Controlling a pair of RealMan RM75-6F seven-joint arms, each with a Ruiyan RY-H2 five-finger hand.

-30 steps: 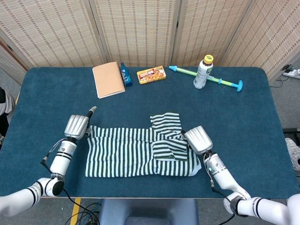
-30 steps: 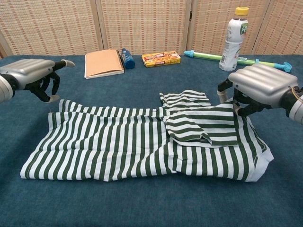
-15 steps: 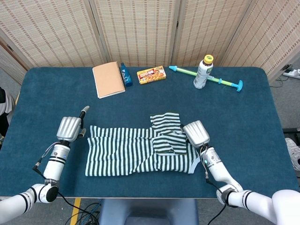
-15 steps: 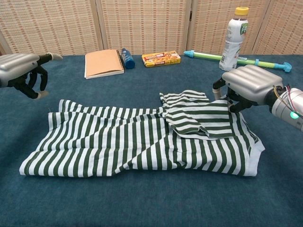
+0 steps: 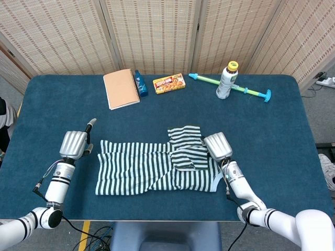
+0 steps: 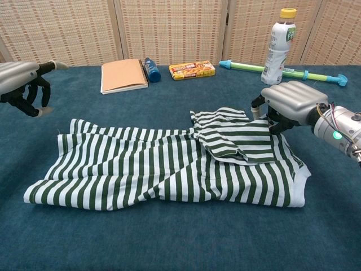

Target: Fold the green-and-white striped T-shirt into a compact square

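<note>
The green-and-white striped T-shirt [image 5: 146,170] [image 6: 141,169] lies flat near the table's front edge, wider than it is deep. Its right sleeve part [image 5: 187,140] [image 6: 234,138] is folded over onto the body. My right hand [image 5: 218,146] [image 6: 290,99] sits at the shirt's right edge, fingers curled down onto the fabric, slightly open and not gripping it. My left hand [image 5: 73,144] [image 6: 20,76] hovers just left of the shirt's far left corner, apart from the cloth, its fingers hanging loosely apart and holding nothing.
Along the back of the blue table [image 5: 293,136] lie a tan notebook [image 5: 121,88], a blue tube [image 5: 140,82], a yellow box [image 5: 169,83], a standing bottle [image 5: 226,81] and a long green-and-blue toy [image 5: 251,91]. A woven screen stands behind.
My right hand has moved left and away from me, dragging the shirt's right edge inward. My left hand has drawn away to the left, off the shirt's corner.
</note>
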